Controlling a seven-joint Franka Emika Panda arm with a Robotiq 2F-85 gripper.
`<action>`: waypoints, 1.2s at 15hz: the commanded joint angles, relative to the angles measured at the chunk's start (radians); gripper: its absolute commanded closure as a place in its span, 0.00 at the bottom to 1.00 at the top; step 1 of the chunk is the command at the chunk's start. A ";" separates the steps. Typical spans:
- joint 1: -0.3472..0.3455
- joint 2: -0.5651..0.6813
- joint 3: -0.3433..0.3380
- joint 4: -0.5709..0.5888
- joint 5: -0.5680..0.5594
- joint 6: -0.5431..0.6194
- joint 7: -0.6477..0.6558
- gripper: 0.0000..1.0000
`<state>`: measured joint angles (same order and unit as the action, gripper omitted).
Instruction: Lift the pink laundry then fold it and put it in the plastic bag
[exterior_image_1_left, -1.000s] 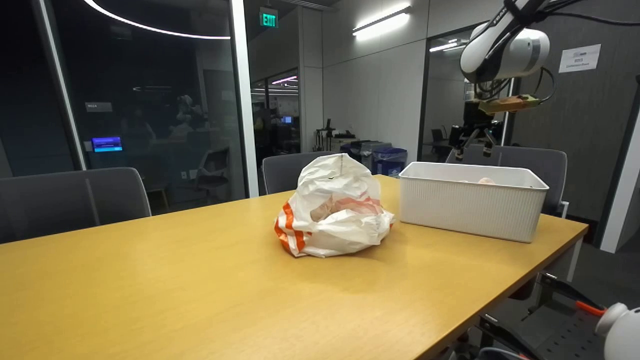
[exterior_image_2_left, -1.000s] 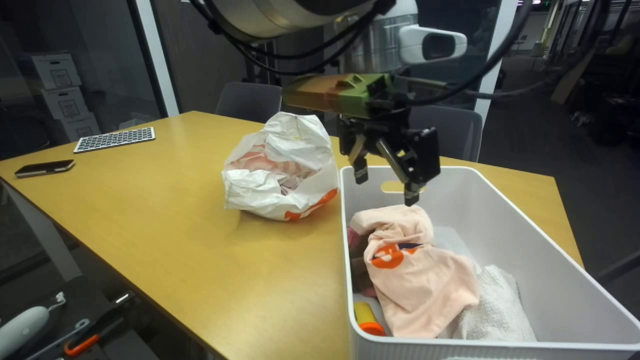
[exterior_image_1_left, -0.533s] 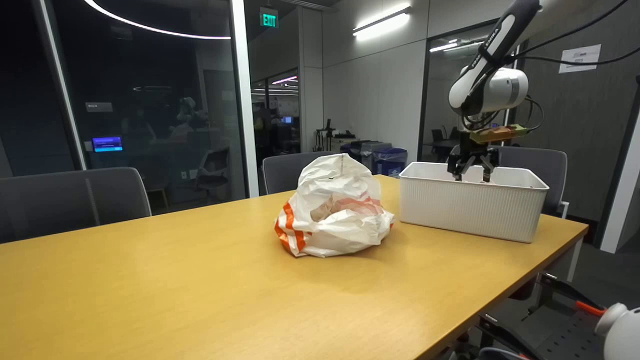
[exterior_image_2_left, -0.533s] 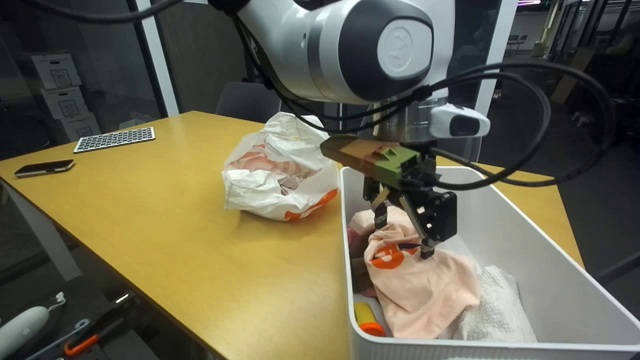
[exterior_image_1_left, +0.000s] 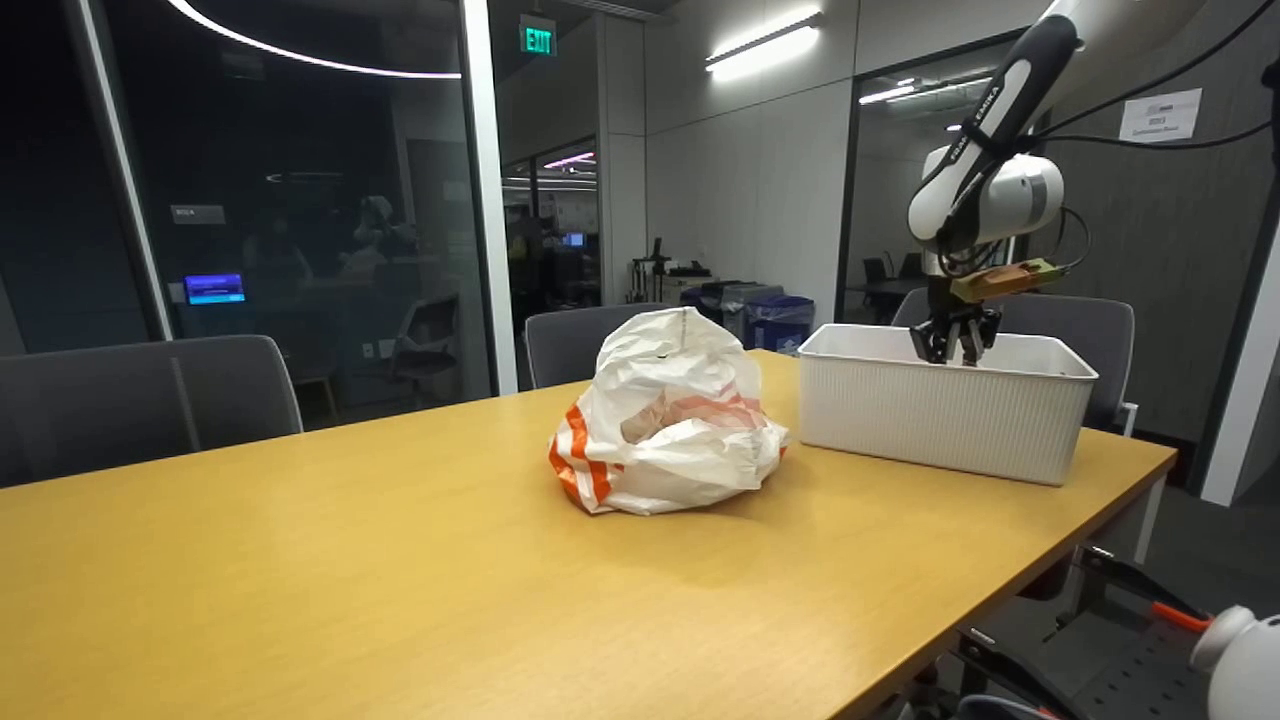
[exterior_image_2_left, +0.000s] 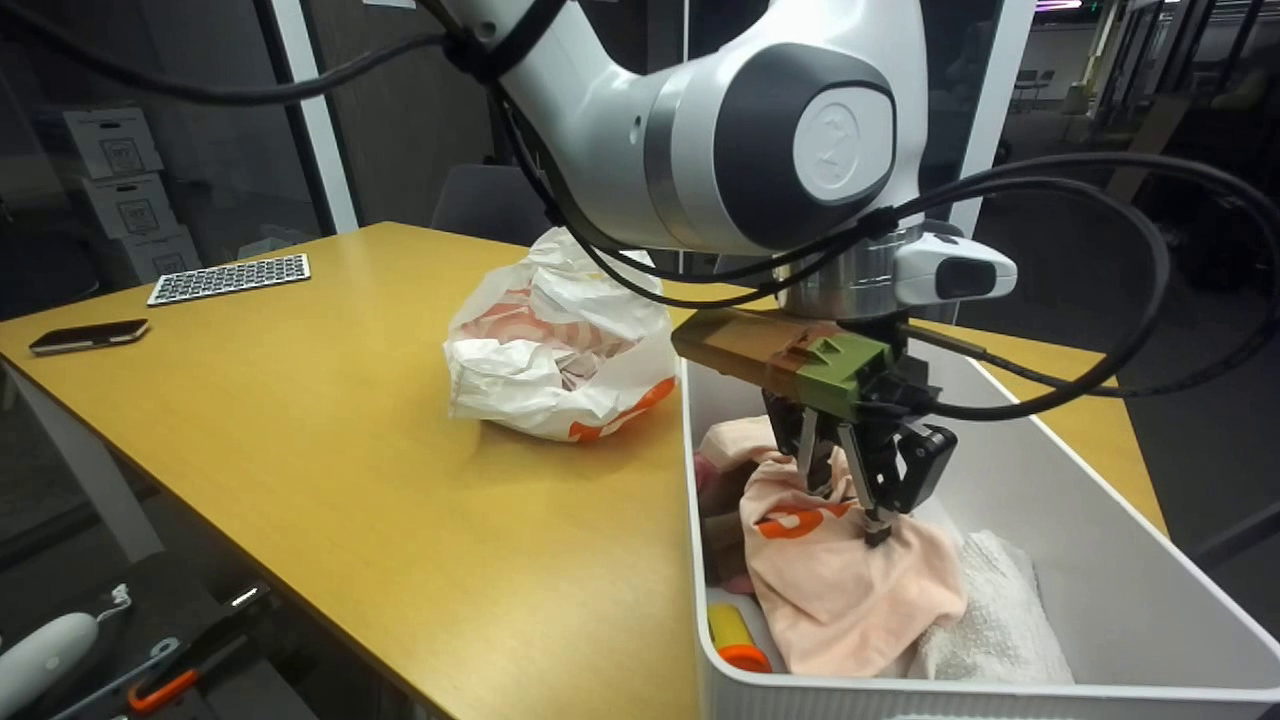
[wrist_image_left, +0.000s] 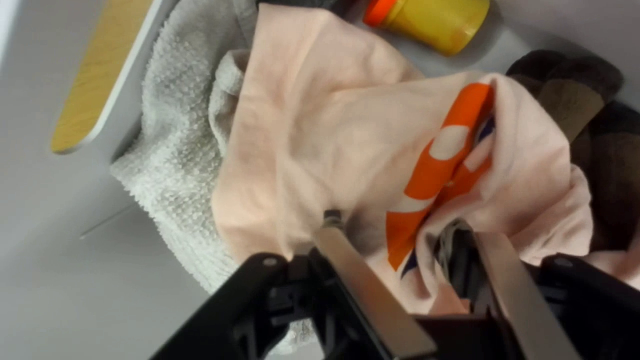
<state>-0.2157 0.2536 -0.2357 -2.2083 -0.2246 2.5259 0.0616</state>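
Observation:
The pink laundry (exterior_image_2_left: 850, 600), a pale cloth with an orange print, lies crumpled in the white bin (exterior_image_1_left: 940, 420). My gripper (exterior_image_2_left: 848, 512) reaches down into that bin, its fingertips at the cloth. In the wrist view the gripper (wrist_image_left: 394, 220) has its fingers part-way together, a clear gap still between them. Folds of the pink laundry (wrist_image_left: 300, 110) and part of its print show in that gap; one fingertip sinks among the folds. The white plastic bag (exterior_image_1_left: 690, 470) with orange marks sits on the table, its mouth gaping and some pinkish material visible inside.
Beside the pink cloth in the bin are a white towel (exterior_image_2_left: 1000, 620), a yellow tub (wrist_image_left: 435, 22) with an orange lid and a dark brown item (wrist_image_left: 610, 175). The bin's walls surround the gripper. A keyboard (exterior_image_2_left: 230, 278) and a phone (exterior_image_2_left: 90, 337) lie farther along the table.
My gripper has come down from above the bin to the pink laundry, and its fingers have drawn closer together. The cloth has shifted slightly around them. The bag has not moved.

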 joint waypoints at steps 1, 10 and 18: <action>0.008 -0.024 -0.011 -0.015 -0.012 0.021 -0.007 0.88; 0.081 -0.172 -0.039 -0.085 -0.188 0.023 0.136 0.98; 0.088 -0.387 0.081 -0.109 -0.266 -0.085 0.253 0.71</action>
<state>-0.1087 -0.0984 -0.1933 -2.2949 -0.5378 2.5163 0.3124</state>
